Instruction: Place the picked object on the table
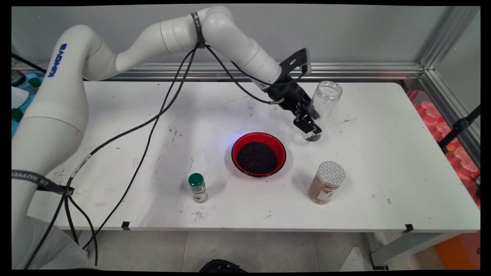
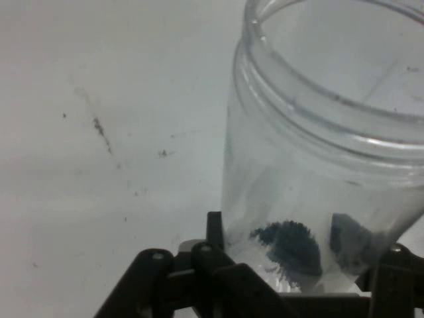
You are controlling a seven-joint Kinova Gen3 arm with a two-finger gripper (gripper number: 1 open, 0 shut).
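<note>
While the arm reached across the table [image 1: 383, 161], we saw the tool [image 1: 309, 130] lowered just beside an open clear jar [image 1: 326, 100] standing upright near the far edge, with something small and dark at its tip near the table surface that we could not identify. From the hand view we saw the clear jar [image 2: 324, 152] close before the linkage with a little dark material at its bottom, but we could not tell whether the tool was wide or narrow. Nearer us sat a red bowl [image 1: 259, 153] of dark grains, a green-capped bottle [image 1: 198, 187] to its left and a spice jar [image 1: 327, 182] with a white patterned lid to its right, all well apart.
</note>
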